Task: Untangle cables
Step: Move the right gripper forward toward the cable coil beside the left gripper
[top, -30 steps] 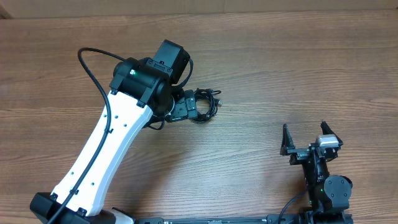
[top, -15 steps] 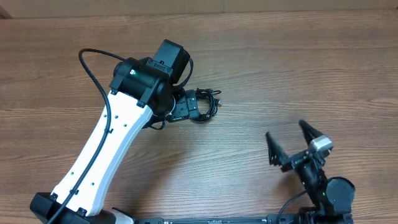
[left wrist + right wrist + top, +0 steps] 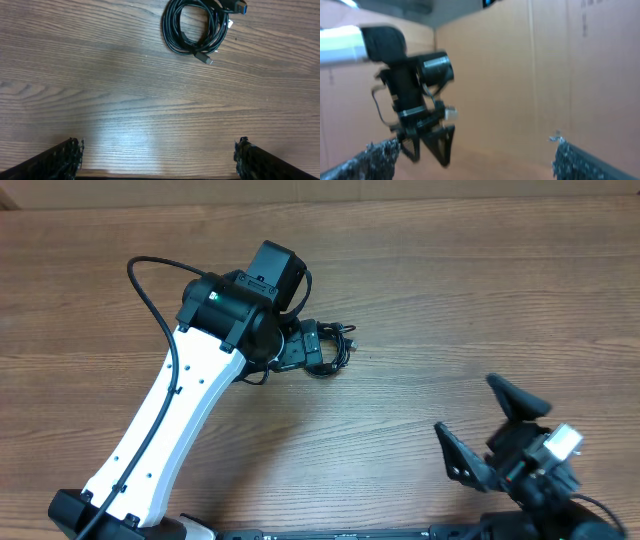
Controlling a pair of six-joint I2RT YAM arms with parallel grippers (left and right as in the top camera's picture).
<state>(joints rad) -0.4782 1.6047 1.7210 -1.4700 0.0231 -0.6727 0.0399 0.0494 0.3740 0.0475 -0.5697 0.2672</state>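
Overhead: right tool [image 3: 464, 402] has swung, tilting, toward the near-right corner of the brown wooden surface [image 3: 450, 300], released; left tool [image 3: 158, 150] hangs released by coiled black cables [image 3: 171, 30].

Smooth wood-grain table [image 3: 150, 110]; glossy, seemingly rubbery cables [image 3: 216, 31].

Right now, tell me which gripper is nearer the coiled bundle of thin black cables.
Left. The left gripper hovers open beside the bundle; the right gripper is far off toward the robot's right.
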